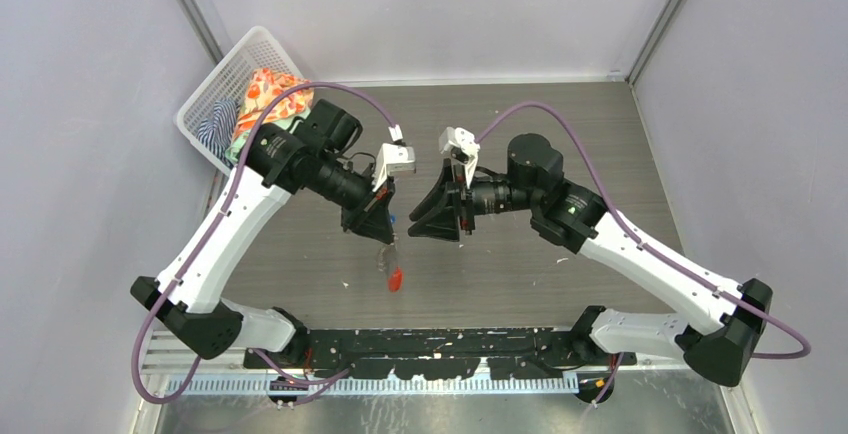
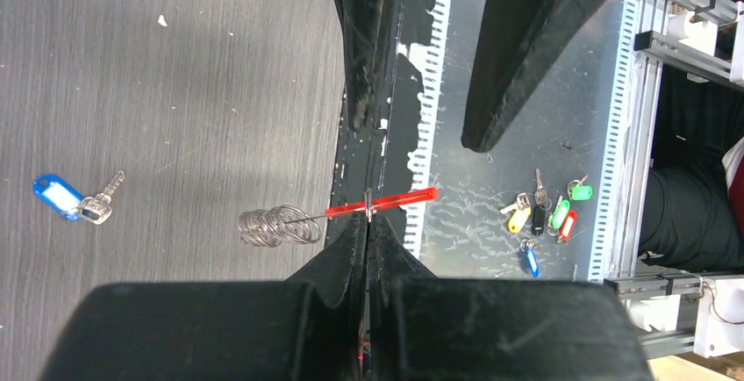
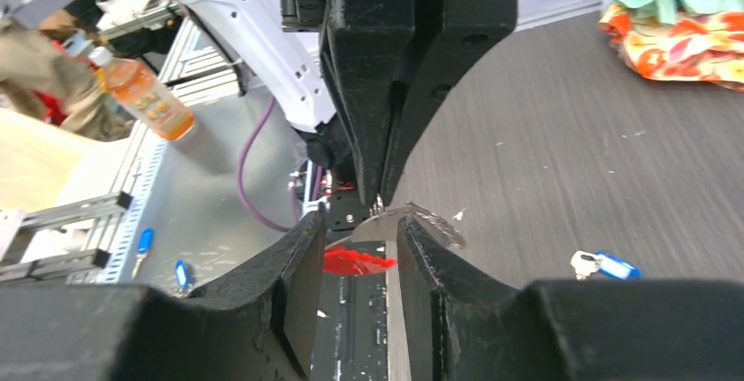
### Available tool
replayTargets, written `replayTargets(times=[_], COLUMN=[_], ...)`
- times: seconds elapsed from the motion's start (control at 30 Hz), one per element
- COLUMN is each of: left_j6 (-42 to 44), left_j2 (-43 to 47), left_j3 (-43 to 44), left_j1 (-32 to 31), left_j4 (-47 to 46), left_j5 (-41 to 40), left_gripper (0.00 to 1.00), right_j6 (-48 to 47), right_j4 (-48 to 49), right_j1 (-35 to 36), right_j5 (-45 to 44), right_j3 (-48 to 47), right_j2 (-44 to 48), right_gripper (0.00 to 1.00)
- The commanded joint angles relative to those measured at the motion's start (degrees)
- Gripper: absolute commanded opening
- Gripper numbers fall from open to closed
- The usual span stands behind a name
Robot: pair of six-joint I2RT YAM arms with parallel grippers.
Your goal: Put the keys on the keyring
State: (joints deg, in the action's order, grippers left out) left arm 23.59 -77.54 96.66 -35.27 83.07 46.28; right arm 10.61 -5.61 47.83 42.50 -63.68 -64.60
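Left gripper (image 2: 367, 223) clenched on keyring (image 2: 281, 226); red tag (image 2: 399, 197) edge-on in left wrist view, seen broadside in right wrist view. Right gripper (image 3: 355, 232) spread, nothing held, keyring just past its tips. Blue key (image 2: 63, 197) flat on table (image 2: 175, 91), at left of frame. Bunch of coloured keys (image 2: 544, 214) at right, in left wrist view only. Basket (image 1: 212, 84) upper left, clearest from top.
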Motion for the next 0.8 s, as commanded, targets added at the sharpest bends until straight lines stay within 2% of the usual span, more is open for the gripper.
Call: replayTargets(times=[0.0, 0.77], left_j6=[1.0, 0.7], left_j2=[1.4, 1.5], left_j3=[3.4, 4.1], left_j1=[-0.3, -0.6], left_j4=[0.7, -0.7], left_j5=[0.7, 0.6], left_gripper=[0.00, 0.00], right_j6=[2.4, 2.0], right_j4=[0.5, 0.9], right_j1=[0.0, 2.1], right_j5=[6.5, 3.9], right_j3=[-4.4, -5.7], right_j2=[-1.9, -8.1], right_gripper=[0.41, 0.34])
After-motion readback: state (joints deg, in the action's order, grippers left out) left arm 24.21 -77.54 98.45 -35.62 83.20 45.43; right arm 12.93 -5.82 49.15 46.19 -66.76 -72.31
